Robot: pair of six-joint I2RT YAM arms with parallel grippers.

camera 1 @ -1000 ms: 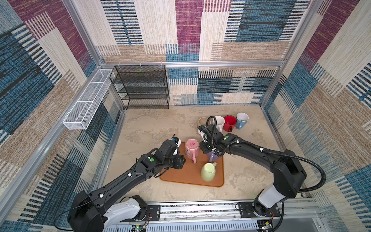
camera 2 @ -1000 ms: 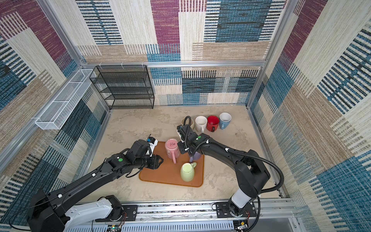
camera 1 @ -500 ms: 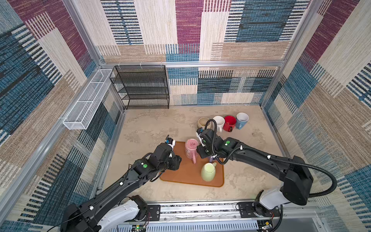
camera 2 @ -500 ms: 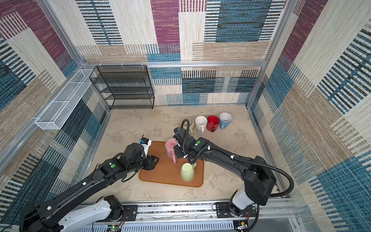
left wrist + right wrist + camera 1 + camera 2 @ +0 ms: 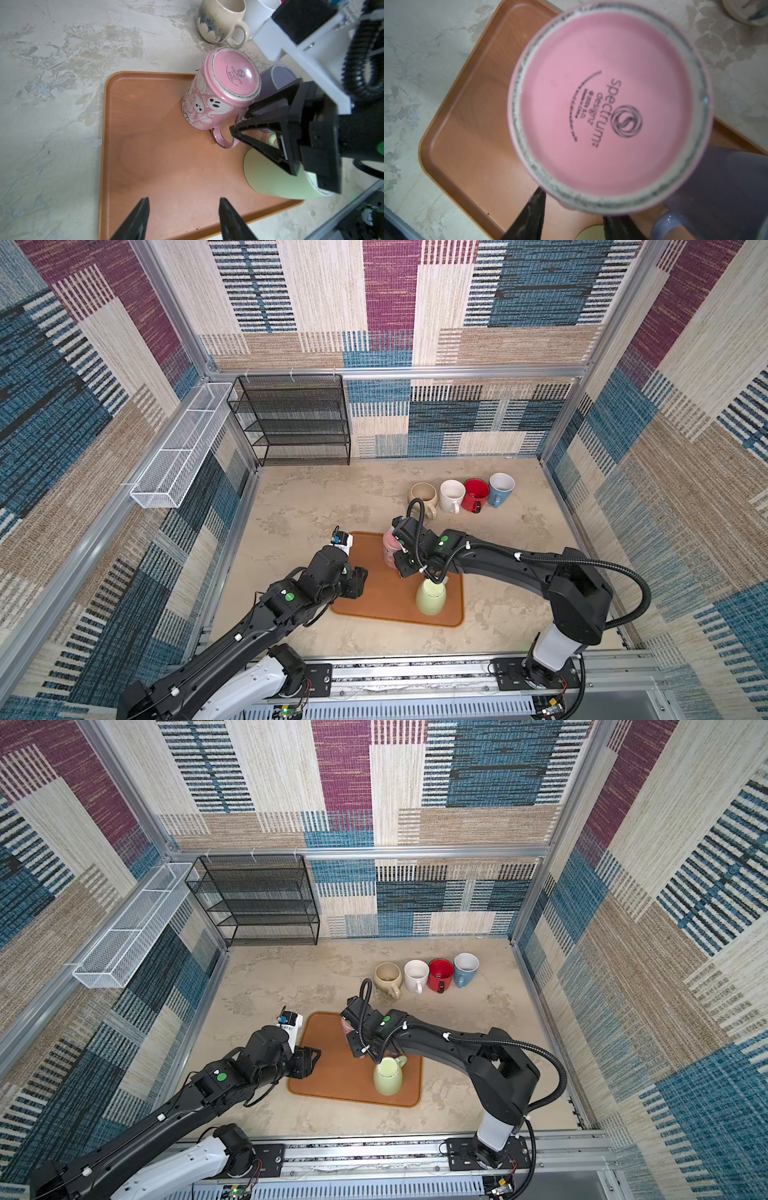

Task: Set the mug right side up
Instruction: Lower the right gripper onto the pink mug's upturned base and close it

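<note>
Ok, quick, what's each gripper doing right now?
Left gripper: open, holding nothing.
Right gripper: open beside the pink mug, holding nothing.

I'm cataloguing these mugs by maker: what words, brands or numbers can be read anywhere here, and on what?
"spectrum designz": on the upturned base of the pink mug, beside a swirl logo.
"boo!!": on that mug's side, next to a ghost, upside down.
Fine print curving beside the brand: too blurred to read.
</note>
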